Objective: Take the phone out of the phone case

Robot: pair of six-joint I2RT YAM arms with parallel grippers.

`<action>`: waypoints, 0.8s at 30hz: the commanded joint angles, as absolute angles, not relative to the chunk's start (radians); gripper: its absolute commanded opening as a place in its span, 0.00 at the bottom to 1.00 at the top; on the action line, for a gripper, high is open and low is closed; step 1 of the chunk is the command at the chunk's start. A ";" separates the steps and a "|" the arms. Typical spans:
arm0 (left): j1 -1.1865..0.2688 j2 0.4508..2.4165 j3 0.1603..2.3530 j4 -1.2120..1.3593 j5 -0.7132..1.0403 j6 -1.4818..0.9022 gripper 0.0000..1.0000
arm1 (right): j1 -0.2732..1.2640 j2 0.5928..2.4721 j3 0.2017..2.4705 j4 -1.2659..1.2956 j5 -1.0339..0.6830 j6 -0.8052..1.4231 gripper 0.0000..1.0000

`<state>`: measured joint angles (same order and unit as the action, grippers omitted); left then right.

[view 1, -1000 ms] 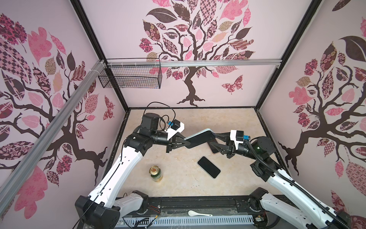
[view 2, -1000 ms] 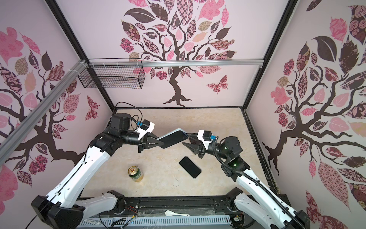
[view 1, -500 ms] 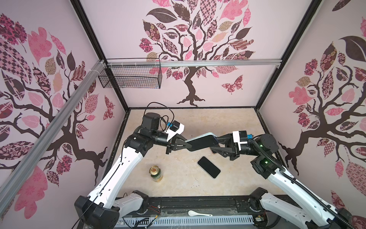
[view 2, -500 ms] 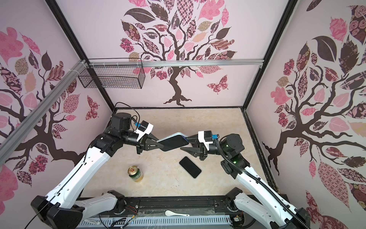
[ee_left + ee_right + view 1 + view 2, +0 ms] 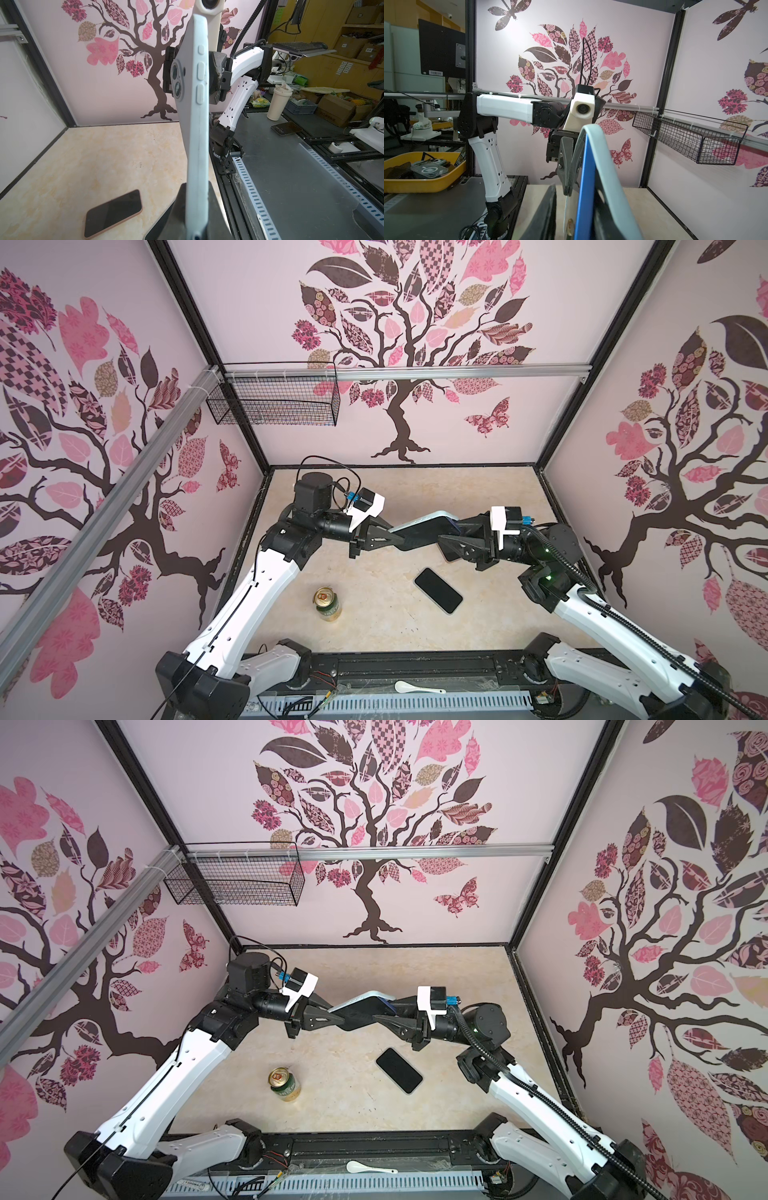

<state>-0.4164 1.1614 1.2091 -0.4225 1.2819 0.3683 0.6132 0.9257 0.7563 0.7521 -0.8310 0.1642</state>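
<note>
Status:
- Left jaws [image 5: 392, 536]: clamped on one short end of the light-blue phone case [image 5: 424, 526]. The case is in the air over the middle of the surface [image 5: 374, 635].
- Right jaws [image 5: 449, 531]: straddling the case's other end, the one with the camera cutout. In the right wrist view one black finger [image 5: 548, 214] stands just beside the case [image 5: 602, 166] with a sliver of gap, so I read them as not clamped.
- Case: pale blue shell with the phone still in it, its edge a brighter blue. Three side-button bumps run along the edge in the left wrist view [image 5: 195, 124]. No logo or print shows on it.
- Another phone: flat on the surface, dark screen up, pale grey rim. It sits right of middle, toward the front edge, well apart from the case. It also shows in the left wrist view [image 5: 113, 214].
- Drink can [image 5: 327, 605]: upright, left of middle near the front edge. Green-and-gold label, print too small to read.
- White spoon [image 5: 417, 688]: on the front rail, off the surface.
</note>
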 commanded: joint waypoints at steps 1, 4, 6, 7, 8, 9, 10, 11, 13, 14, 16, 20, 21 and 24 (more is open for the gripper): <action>-0.439 1.147 1.174 -0.293 1.261 0.276 0.00 | 0.639 0.946 0.752 0.904 -0.858 0.252 0.26; -0.440 1.147 1.162 -0.262 1.250 0.253 0.00 | 0.640 0.959 0.754 0.950 -0.858 0.287 0.23; -0.440 1.146 1.160 -0.254 1.242 0.245 0.00 | 0.641 0.959 0.756 0.944 -0.858 0.283 0.19; -0.440 1.145 1.157 -0.252 1.234 0.241 0.00 | 0.641 0.958 0.756 0.934 -0.858 0.273 0.17; -0.440 1.142 1.155 -0.249 1.224 0.237 0.00 | 0.640 0.956 0.756 0.923 -0.858 0.264 0.16; -0.440 1.137 1.149 -0.236 1.209 0.226 0.00 | 0.641 0.954 0.755 0.910 -0.859 0.254 0.14; -0.440 1.132 1.141 -0.218 1.197 0.211 0.00 | 0.641 0.949 0.755 0.898 -0.858 0.246 0.12; -0.440 1.127 1.133 -0.202 1.187 0.199 0.00 | 0.640 0.946 0.755 0.889 -0.854 0.237 0.10; -0.440 1.118 1.115 -0.170 1.167 0.171 0.00 | 0.641 0.939 0.755 0.876 -0.849 0.226 0.04; -0.440 1.115 1.111 -0.156 1.162 0.160 0.00 | 0.641 0.936 0.755 0.873 -0.847 0.223 0.01; -0.440 1.114 1.104 -0.136 1.155 0.142 0.00 | 0.641 0.930 0.756 0.868 -0.839 0.216 0.00; -0.440 1.108 1.100 -0.136 1.130 0.128 0.22 | 0.641 0.914 0.770 0.804 -0.818 0.169 0.00; -0.440 1.105 1.099 -0.139 1.119 0.124 0.32 | 0.641 0.906 0.775 0.763 -0.807 0.139 0.00; -0.439 1.080 1.095 -0.180 1.069 0.137 0.54 | 0.641 0.874 0.798 0.562 -0.754 -0.017 0.00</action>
